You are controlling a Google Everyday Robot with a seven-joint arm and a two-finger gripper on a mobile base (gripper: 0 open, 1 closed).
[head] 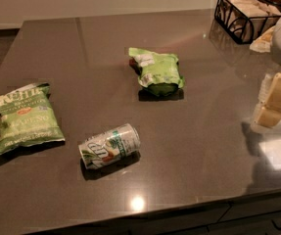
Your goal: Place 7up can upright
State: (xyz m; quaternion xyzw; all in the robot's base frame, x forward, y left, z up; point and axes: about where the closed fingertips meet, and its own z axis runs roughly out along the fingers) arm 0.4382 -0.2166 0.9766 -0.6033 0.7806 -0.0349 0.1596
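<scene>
The 7up can (109,146) is silver-white with green lettering. It lies on its side on the dark grey countertop (203,146), near the front edge, left of centre. My gripper (273,102) is at the right edge of the view, cream-coloured, hovering above the counter far to the right of the can. Nothing shows between its parts.
A green chip bag (25,119) lies at the left, close to the can. A second green bag (155,71) lies in the middle behind the can. A black wire basket (243,13) with packets stands at the back right. The counter's front edge (179,207) runs below the can.
</scene>
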